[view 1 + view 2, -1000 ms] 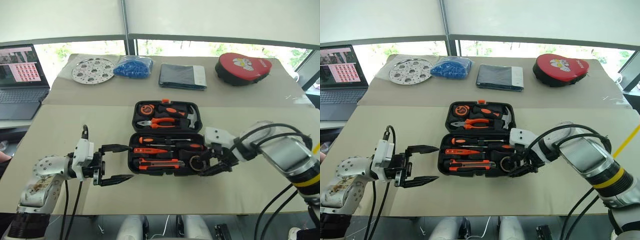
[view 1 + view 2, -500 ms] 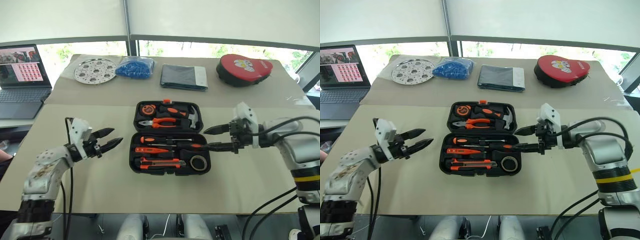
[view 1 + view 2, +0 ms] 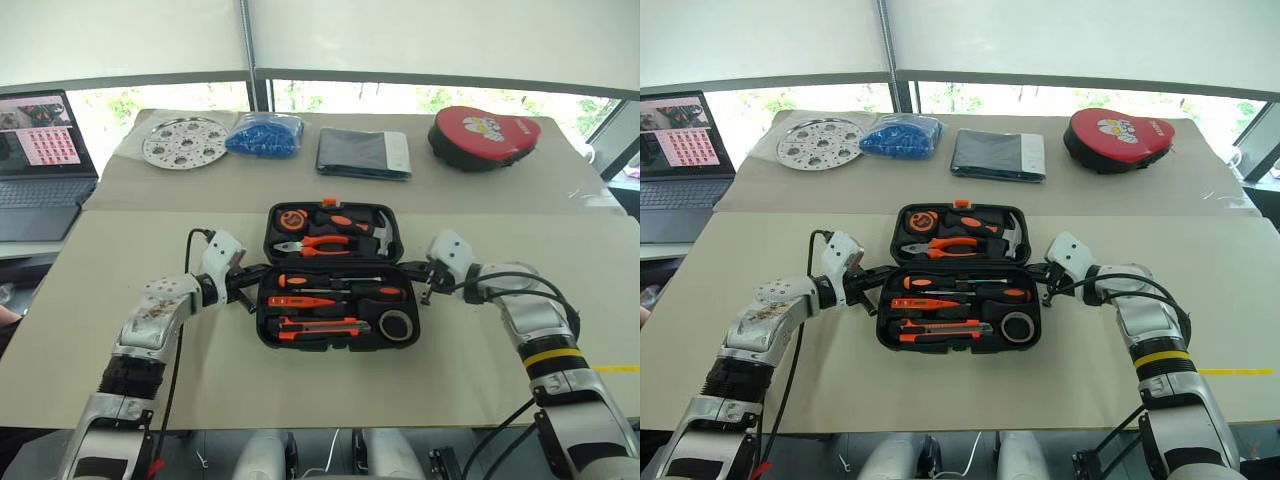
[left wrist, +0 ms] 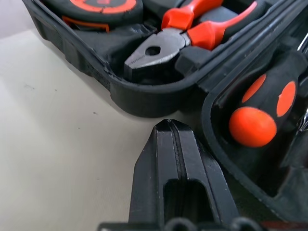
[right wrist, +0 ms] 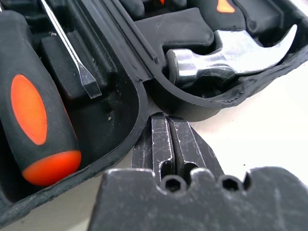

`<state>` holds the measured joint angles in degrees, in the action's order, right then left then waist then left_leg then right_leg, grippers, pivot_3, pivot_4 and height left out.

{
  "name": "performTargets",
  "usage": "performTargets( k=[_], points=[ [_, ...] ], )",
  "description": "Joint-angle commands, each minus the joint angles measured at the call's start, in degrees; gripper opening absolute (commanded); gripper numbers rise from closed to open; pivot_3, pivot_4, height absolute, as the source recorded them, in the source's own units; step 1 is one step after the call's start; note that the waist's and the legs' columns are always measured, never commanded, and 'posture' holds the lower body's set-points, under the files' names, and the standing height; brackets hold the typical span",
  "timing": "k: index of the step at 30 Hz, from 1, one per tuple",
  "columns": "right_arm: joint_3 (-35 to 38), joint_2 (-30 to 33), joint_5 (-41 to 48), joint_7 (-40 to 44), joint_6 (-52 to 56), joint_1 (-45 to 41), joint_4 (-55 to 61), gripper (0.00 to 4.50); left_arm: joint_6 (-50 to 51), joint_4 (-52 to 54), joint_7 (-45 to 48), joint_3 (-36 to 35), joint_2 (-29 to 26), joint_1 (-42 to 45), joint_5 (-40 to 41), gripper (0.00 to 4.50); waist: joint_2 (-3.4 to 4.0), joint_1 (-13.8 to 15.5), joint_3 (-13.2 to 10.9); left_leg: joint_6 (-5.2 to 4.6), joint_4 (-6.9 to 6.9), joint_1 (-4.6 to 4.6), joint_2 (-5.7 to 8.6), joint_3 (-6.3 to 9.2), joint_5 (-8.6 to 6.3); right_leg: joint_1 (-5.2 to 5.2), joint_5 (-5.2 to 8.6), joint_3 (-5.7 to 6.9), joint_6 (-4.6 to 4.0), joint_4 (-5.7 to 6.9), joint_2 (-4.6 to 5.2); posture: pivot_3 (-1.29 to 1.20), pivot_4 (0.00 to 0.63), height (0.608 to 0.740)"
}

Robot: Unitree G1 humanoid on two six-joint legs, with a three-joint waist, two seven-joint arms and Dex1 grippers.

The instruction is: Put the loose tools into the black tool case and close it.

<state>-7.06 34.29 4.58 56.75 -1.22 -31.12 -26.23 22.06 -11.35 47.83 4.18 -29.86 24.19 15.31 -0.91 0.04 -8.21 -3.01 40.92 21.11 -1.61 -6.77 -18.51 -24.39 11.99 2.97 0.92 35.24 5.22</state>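
An open black tool case lies flat near the middle of a beige table, its two halves spread apart, one at 12 o'clock and one at 6 o'clock of the hinge line. The far half holds an orange and black tape measure, orange-handled pliers and a hammer with a shiny head. The near half holds two screwdrivers with orange-black handles, a slim orange tester screwdriver, a black-orange utility knife and, at its 3 o'clock end, a small dark grey tape roll, all seated in moulded recesses. The left gripper reaches in from 9 o'clock with its two black fingers pressed together and empty, the tip just beside the case where the two halves meet; in the left wrist view the closed fingertips sit right at the case rim, whether touching cannot be told. The right gripper comes in from 3 o'clock at the matching spot on the other side, its fingers also pressed together and holding nothing; the right wrist view shows the closed fingertips right at the edge of the shell, below the hammer head. Along the far edge of the table, from 10 o'clock to 2 o'clock, lie a round perforated metal disc, a blue bag, a flat dark folder and a red rounded pouch. An open laptop stands at 10 o'clock beside the table.
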Motion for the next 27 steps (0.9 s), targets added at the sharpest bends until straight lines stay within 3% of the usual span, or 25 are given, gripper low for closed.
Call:
performTargets(
  k=[1, 9, 16, 20, 21, 24, 27],
  points=[
    [1.0, 0.9, 1.9, 2.2, 0.9, 1.4, 5.6, 0.10, -0.3, 1.9, 1.3, 3.4, 2.9, 0.9, -0.6, 0.00, 0.00, 0.3, 0.0, 0.00, 0.00, 0.00, 0.01, 0.00, 0.00, 0.03, 0.00, 0.03, 0.01, 0.00, 0.01, 0.00, 0.150, 0.740],
    [3.4, 4.7, 3.4, 2.8, 5.7, 9.0, 15.5, 0.10, 4.8, 10.8, 1.4, 3.3, 4.7, -3.5, 1.2, 0.00, 0.01, 0.8, 0.0, -0.01, 0.00, 0.07, 0.02, 0.15, 0.00, 0.10, 0.04, 0.21, 0.08, -0.08, 0.08, 0.00, 0.150, 0.740],
    [6.9, 5.6, 5.1, 0.4, 10.4, 15.8, 21.9, 0.10, 8.7, 17.1, 0.7, -0.4, 1.7, -10.0, 3.0, 0.00, 0.01, 0.5, 0.0, 0.00, 0.00, -0.01, -0.04, 0.33, -0.01, 0.09, 0.04, 0.10, 0.07, -0.10, 0.05, 0.00, 0.150, 0.740],
    [10.1, 6.9, 6.7, -1.4, 15.1, 16.0, 21.6, 0.10, 13.2, 17.6, -4.7, -3.9, -0.2, -11.0, 1.6, 0.00, 0.01, 0.5, 0.0, -0.01, 0.02, -0.07, -0.05, 0.32, -0.01, 0.08, 0.04, -0.02, 0.06, -0.13, 0.06, 0.00, 0.150, 0.740],
    [11.1, 7.7, 7.2, -1.2, 14.8, 15.7, 21.6, 0.60, 15.3, 18.1, -5.8, -4.9, -1.6, -10.9, 1.4, 0.51, 0.00, 0.5, 0.0, -0.01, 0.03, -0.14, -0.03, 0.31, -0.01, 0.09, 0.03, -0.10, 0.04, -0.07, 0.07, 0.00, 0.150, 0.740],
    [13.2, 10.7, 11.4, 0.5, 23.9, 14.8, 25.0, 1.43, 25.6, 19.9, -3.6, -10.1, -6.0, -9.5, 8.0, 1.33, 0.00, 0.2, 0.0, -0.01, 0.03, -0.28, -0.04, 0.28, 0.00, 0.12, -0.03, -0.22, -0.05, 0.04, 0.04, 0.00, 0.150, 0.740],
    [14.3, 13.8, 18.5, 3.1, 37.1, 13.2, 29.7, 2.43, 29.4, 19.8, -2.2, -12.6, -8.8, -7.4, 11.4, 2.34, -0.01, -0.4, 0.0, 0.04, 0.00, -0.39, -0.13, 0.26, 0.02, 0.06, 0.01, -0.30, -0.16, 0.30, 0.00, 0.00, 0.150, 0.740]
  ],
)
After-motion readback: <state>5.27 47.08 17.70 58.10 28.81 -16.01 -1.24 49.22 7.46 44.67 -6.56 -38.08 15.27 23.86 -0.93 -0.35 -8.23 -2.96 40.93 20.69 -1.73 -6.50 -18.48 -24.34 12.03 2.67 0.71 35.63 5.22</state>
